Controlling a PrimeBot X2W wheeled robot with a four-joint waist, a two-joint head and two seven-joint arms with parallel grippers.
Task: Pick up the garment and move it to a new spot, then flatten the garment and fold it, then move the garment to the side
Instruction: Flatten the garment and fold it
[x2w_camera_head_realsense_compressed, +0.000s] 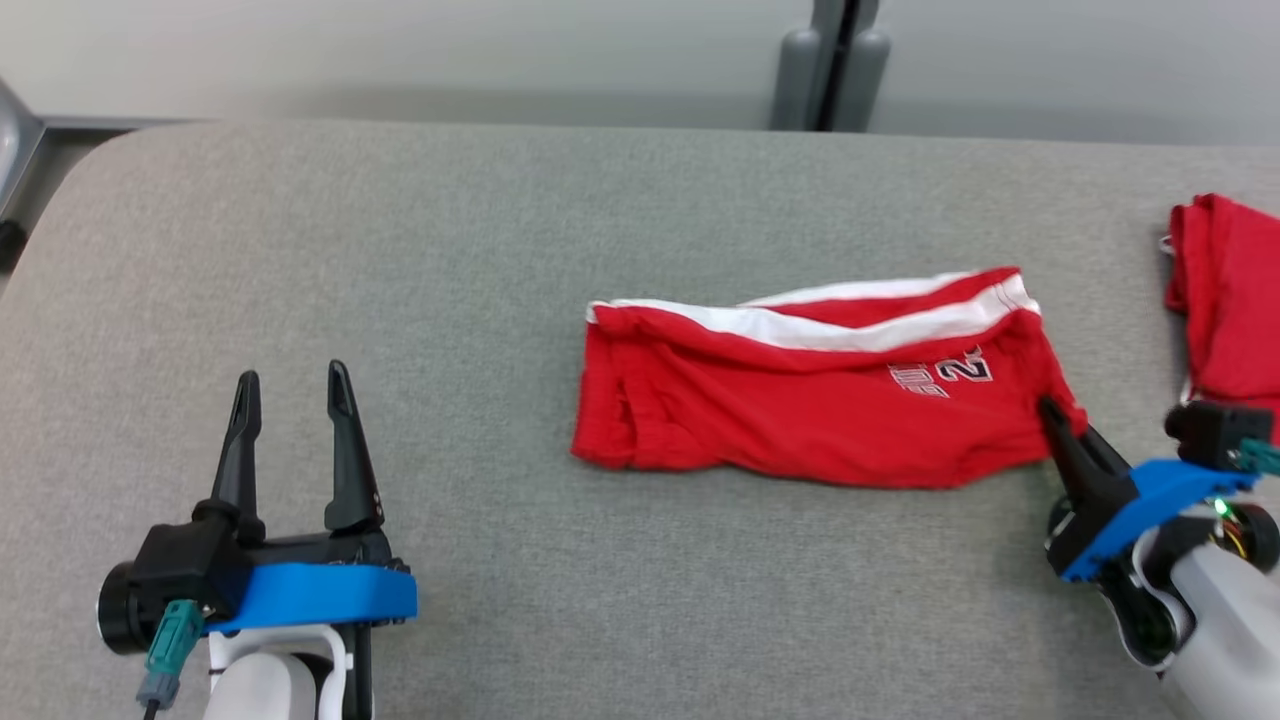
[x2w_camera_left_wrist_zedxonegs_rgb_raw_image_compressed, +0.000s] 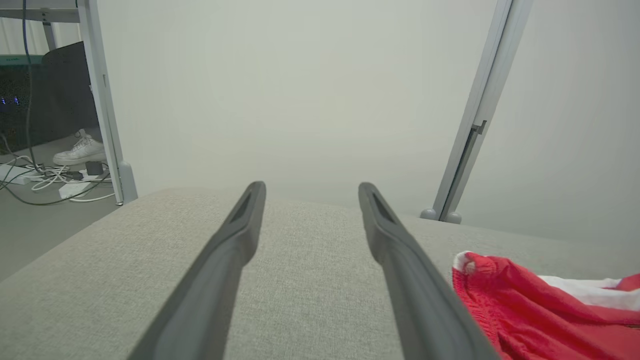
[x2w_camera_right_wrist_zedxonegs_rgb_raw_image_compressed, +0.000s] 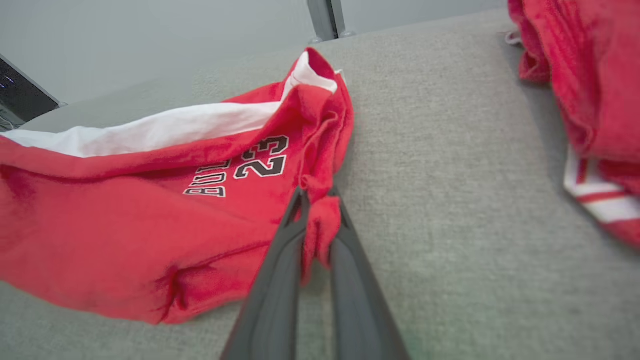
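The garment (x2w_camera_head_realsense_compressed: 800, 390) is a pair of red shorts with white stripes and a printed number, lying folded across the middle of the grey table (x2w_camera_head_realsense_compressed: 400, 250). My right gripper (x2w_camera_head_realsense_compressed: 1052, 412) is shut on its right-hand corner; in the right wrist view a bunch of red cloth (x2w_camera_right_wrist_zedxonegs_rgb_raw_image_compressed: 320, 225) is pinched between the two dark fingers (x2w_camera_right_wrist_zedxonegs_rgb_raw_image_compressed: 280, 280) of the right gripper (x2w_camera_right_wrist_zedxonegs_rgb_raw_image_compressed: 316, 192). My left gripper (x2w_camera_head_realsense_compressed: 290, 385) stands open at the lower left, well away from the garment. In the left wrist view the left gripper (x2w_camera_left_wrist_zedxonegs_rgb_raw_image_compressed: 310, 187) has nothing between its fingers, and the garment's edge (x2w_camera_left_wrist_zedxonegs_rgb_raw_image_compressed: 540, 310) lies to their right.
A second red garment (x2w_camera_head_realsense_compressed: 1225, 300) lies at the table's right edge, also red garment (x2w_camera_right_wrist_zedxonegs_rgb_raw_image_compressed: 580, 100) in the right wrist view. A grey post (x2w_camera_head_realsense_compressed: 830, 65) rises behind the table's far edge. Cables and a white shoe (x2w_camera_left_wrist_zedxonegs_rgb_raw_image_compressed: 80, 150) lie on the floor beyond the table's left end.
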